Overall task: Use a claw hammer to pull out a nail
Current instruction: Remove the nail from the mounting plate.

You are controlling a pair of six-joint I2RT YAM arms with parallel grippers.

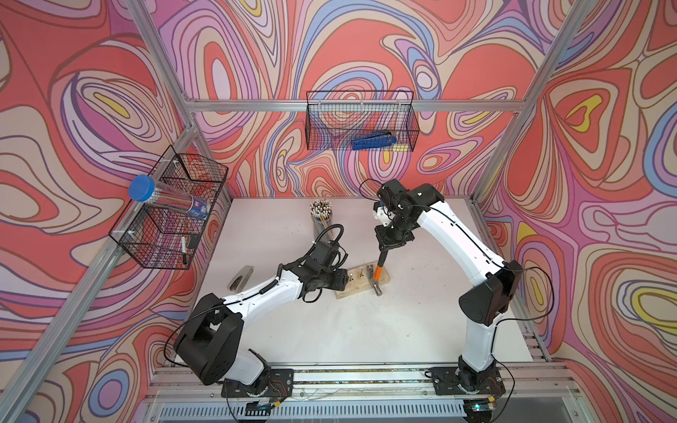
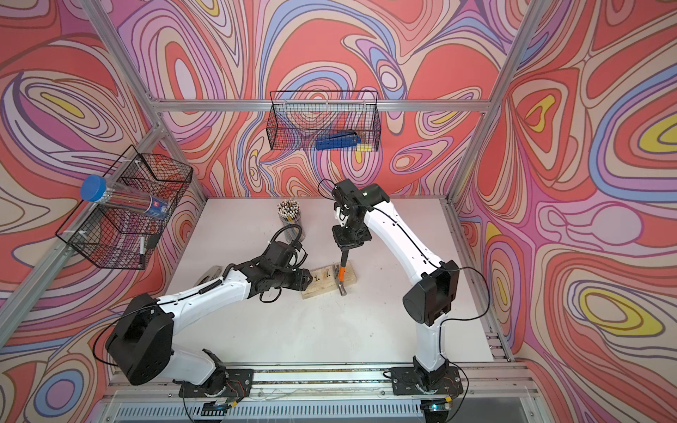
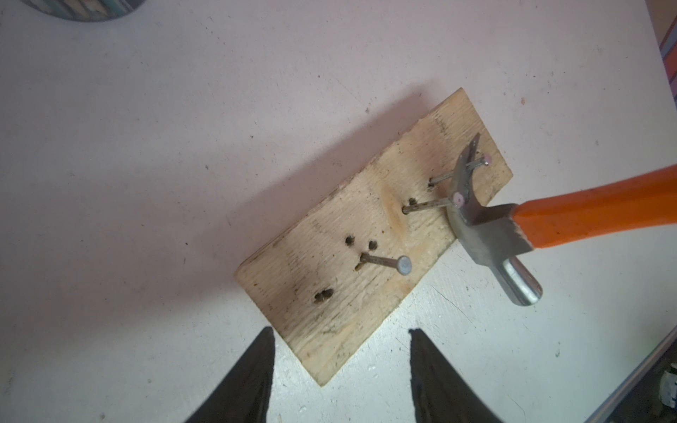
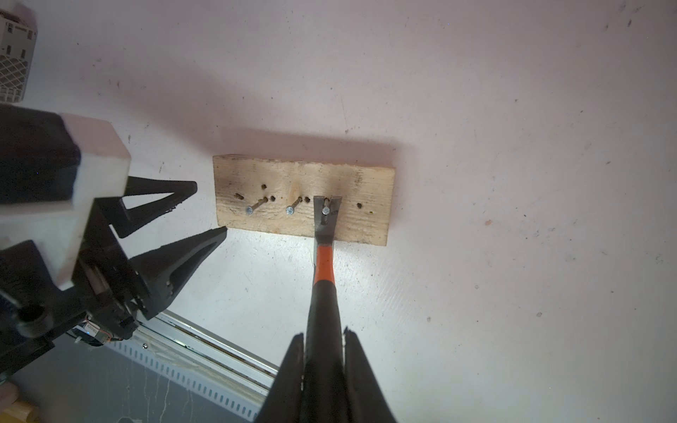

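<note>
right hand [image 4: 322,335] clamped on claw hammer [image 4: 324,263], claw hooked round a nail [image 4: 325,210] in wood block [image 4: 366,175], left hand [image 4: 210,208] half-open, empty

You can't read any words or numbers here. The clear tube [image 1: 176,200] with the blue cap, lying in the wire basket [image 1: 146,249] on the side wall, has a blue label [image 2: 157,208] with a small red and white mark on it. In both top views that label is too small and blurry for you to read.
</note>
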